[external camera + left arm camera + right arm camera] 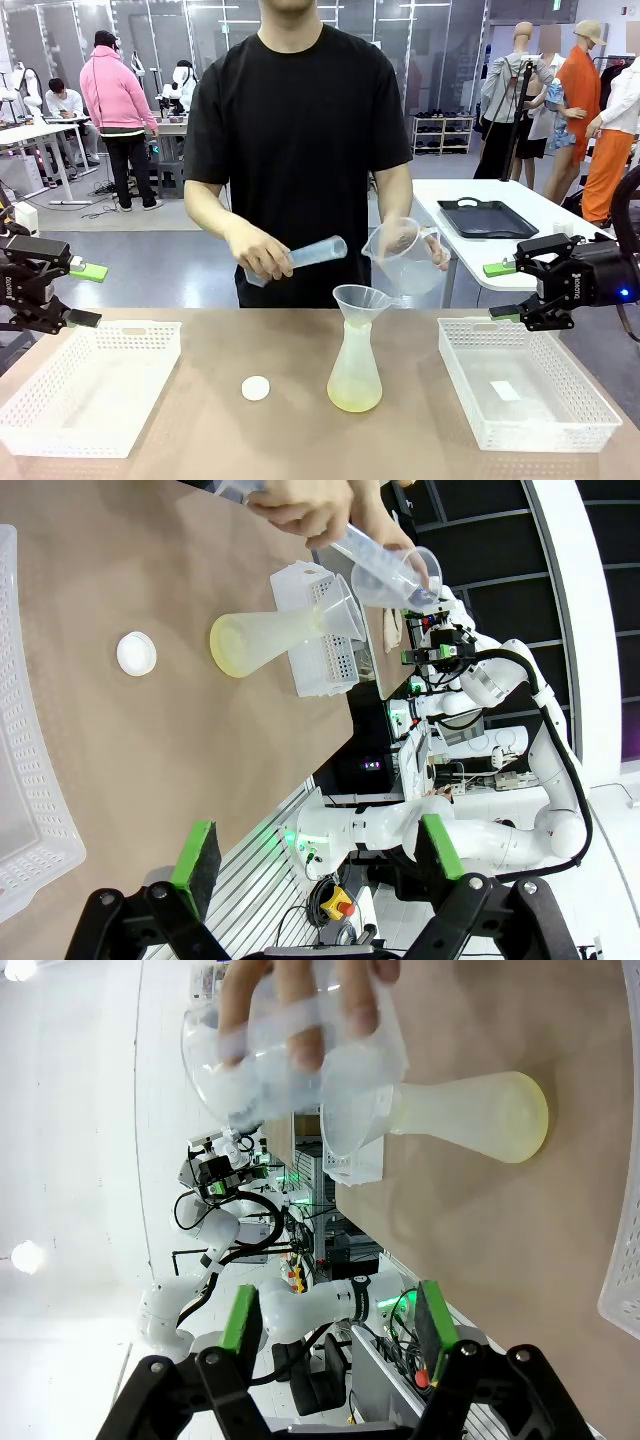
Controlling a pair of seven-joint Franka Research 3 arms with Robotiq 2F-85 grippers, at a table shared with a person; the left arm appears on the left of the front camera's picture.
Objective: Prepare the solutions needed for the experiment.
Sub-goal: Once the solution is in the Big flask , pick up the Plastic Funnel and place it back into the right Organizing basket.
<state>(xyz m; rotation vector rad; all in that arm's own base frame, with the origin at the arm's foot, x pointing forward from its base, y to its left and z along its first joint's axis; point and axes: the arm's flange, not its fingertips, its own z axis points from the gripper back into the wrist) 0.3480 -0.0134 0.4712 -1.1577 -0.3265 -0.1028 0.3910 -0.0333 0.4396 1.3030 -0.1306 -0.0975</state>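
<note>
The left hand [88, 295] hangs level at the counter's [250, 345] left edge, pointing inward, wide open and empty. The right hand [498, 292] mirrors it, parted, gripping nothing.

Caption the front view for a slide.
Person holds cylinder and beaker above funnelled flask of yellow solution; left gripper and right gripper idle, jaws open.

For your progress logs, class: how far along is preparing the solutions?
Done: a little yellow solution sits in the flask, funnel fitted. In hand: the person holds a cylinder and beaker above it. Left: probably more pouring; the left gripper and right gripper hang open, idle.
</note>
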